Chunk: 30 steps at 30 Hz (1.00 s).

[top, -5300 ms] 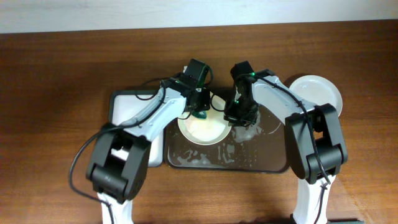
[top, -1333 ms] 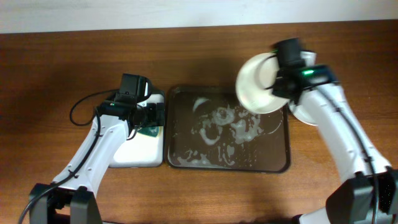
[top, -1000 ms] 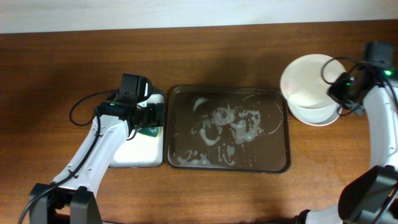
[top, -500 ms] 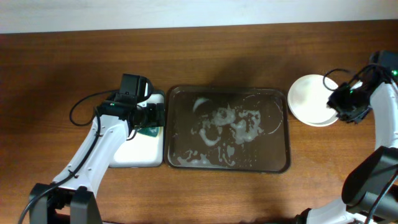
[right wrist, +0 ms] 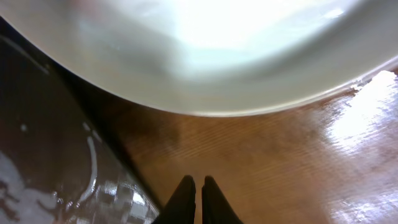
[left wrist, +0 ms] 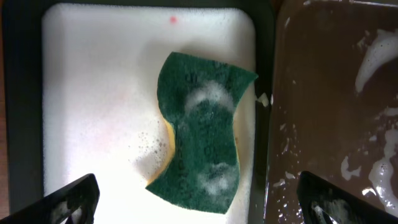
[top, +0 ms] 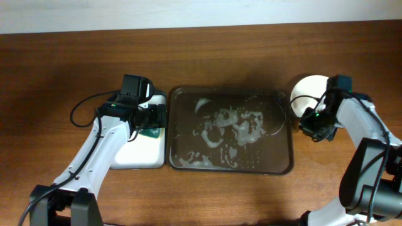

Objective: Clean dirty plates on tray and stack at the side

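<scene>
Underneath everything, a wide brown wooden table [top: 63,63]. At its centre, a large dark brown rectangular tray [top: 276,160] with rounded corners and a raised rim, wet and streaked with white soap foam [top: 226,122]. Seen also along the right side of the left wrist view [left wrist: 323,74] and in the lower left corner of the right wrist view [right wrist: 37,162].

Just beside its left rim, a smaller black-rimmed tray [top: 135,157] with a white bottom, sudsy in the left wrist view [left wrist: 93,93].

Off the big tray's right end, on the bare table, a round white shallow plate [top: 308,93], partly hidden by the right arm [top: 361,119]. Cannot tell whether more plates lie under it. Fills the top of the right wrist view [right wrist: 217,56] as a pale, blurred curve.

On the smaller tray's white bottom, close to its right rim, a green wavy-edged scouring sponge [left wrist: 202,130] with a yellow underside, lying flat, dabs of foam on top. From overhead, only a small green patch [top: 151,133].

Above the sponge, the left gripper [left wrist: 199,200], released, jaws spread wide to either side, touching nothing.

Between the big tray and the plate, the right gripper [right wrist: 194,199], clenched, black fingertips pressed together over bare wood, grasping nothing. From overhead [top: 312,123], just below the plate's edge.
</scene>
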Each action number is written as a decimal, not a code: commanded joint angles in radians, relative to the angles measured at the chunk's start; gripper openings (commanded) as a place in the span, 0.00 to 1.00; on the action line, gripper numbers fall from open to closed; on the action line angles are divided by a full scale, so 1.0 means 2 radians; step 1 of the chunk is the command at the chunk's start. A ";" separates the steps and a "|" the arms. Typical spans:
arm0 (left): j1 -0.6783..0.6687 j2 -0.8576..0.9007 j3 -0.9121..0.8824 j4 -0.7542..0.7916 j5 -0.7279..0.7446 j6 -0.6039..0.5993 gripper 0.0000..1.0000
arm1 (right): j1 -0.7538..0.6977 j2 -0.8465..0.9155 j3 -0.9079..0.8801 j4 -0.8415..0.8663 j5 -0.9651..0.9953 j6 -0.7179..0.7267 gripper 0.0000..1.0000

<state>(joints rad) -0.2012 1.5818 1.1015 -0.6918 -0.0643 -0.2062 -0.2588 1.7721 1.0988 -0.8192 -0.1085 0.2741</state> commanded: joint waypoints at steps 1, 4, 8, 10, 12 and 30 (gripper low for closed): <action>0.003 -0.003 0.006 0.001 -0.002 -0.002 1.00 | 0.019 0.001 -0.021 0.038 0.001 -0.017 0.08; 0.003 -0.003 0.006 0.001 -0.002 -0.002 1.00 | 0.033 0.001 -0.023 0.059 -0.019 -0.022 0.08; 0.003 -0.003 0.006 0.001 -0.002 -0.002 1.00 | 0.049 0.001 -0.023 0.083 -0.064 -0.048 0.08; 0.003 -0.003 0.006 0.001 -0.002 -0.002 1.00 | 0.056 0.001 -0.023 0.093 -0.064 -0.048 0.09; 0.003 -0.003 0.006 0.000 -0.002 -0.002 1.00 | 0.060 0.001 -0.023 0.105 -0.064 -0.047 0.09; 0.003 -0.003 0.006 -0.001 -0.002 -0.003 1.00 | 0.061 0.001 0.018 0.026 0.031 -0.068 0.04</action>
<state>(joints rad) -0.2012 1.5818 1.1015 -0.6926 -0.0643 -0.2058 -0.1440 1.7725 1.0977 -0.7574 -0.1654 0.1528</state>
